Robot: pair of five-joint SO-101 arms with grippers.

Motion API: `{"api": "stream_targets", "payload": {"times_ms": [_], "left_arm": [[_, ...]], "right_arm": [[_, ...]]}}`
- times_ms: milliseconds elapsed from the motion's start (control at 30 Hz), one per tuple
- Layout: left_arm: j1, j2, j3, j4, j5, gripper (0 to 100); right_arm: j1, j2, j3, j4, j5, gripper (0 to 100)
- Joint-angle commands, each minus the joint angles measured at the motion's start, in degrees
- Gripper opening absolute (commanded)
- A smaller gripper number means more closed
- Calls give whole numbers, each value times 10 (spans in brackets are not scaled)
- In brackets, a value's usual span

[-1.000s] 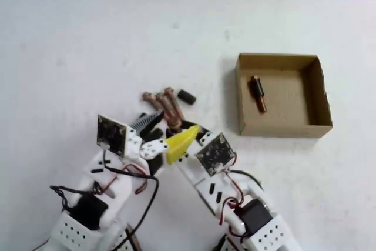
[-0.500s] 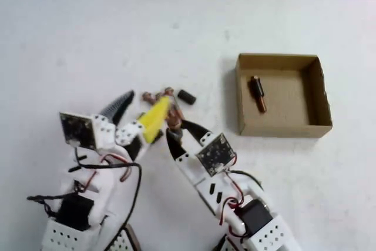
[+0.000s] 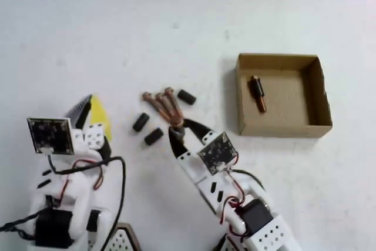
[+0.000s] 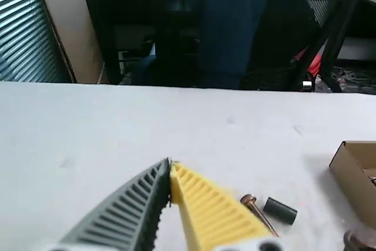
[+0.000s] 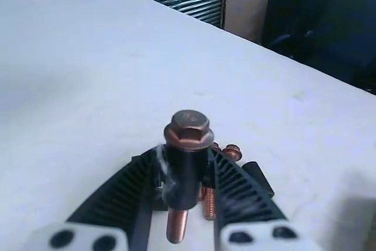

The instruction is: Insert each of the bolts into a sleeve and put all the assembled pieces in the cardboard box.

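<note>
My right gripper (image 3: 178, 127) (image 5: 185, 158) is shut on a copper bolt (image 5: 187, 129) that sits inside a black sleeve (image 5: 183, 174), held just off the fan of loose copper bolts (image 3: 158, 101). Three loose black sleeves lie nearby, one (image 3: 187, 96) beyond the bolts and two (image 3: 141, 122) (image 3: 154, 137) to their left. The cardboard box (image 3: 244, 101) at the right holds one assembled piece (image 3: 257, 93). My left gripper (image 3: 88, 109) (image 4: 169, 167) is shut with nothing in it, well left of the parts. Past it I see a bolt (image 4: 254, 205) and a sleeve (image 4: 279, 210).
The white table (image 3: 117, 39) stretches wide behind the parts. Both arms' bodies and cables crowd the near edge. Chairs and a dark desk stand beyond the table's far side.
My left arm has swung back and to the left, away from the right gripper, uncovering two sleeves. The right gripper has kept its place with the bolt and sleeve.
</note>
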Motion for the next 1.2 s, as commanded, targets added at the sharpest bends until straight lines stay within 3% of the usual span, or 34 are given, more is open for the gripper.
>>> {"api": "stream_targets", "payload": {"times_ms": [0, 367, 800, 1033, 1167], "left_arm": [[-6, 5, -45, 52, -5, 22], [-6, 4, 87, 89, -3, 22], [-7, 4, 244, 82, -2, 23], [-82, 4, 277, 84, -2, 23], [-101, 5, 298, 87, -4, 23]], "right_arm": [[13, -7, 4, -4, 6, 18], [79, -7, 4, 2, 6, 17], [81, -7, 4, 36, 6, 17], [82, -7, -4, 79, 7, 17], [125, -7, -49, 112, 7, 17]]}}
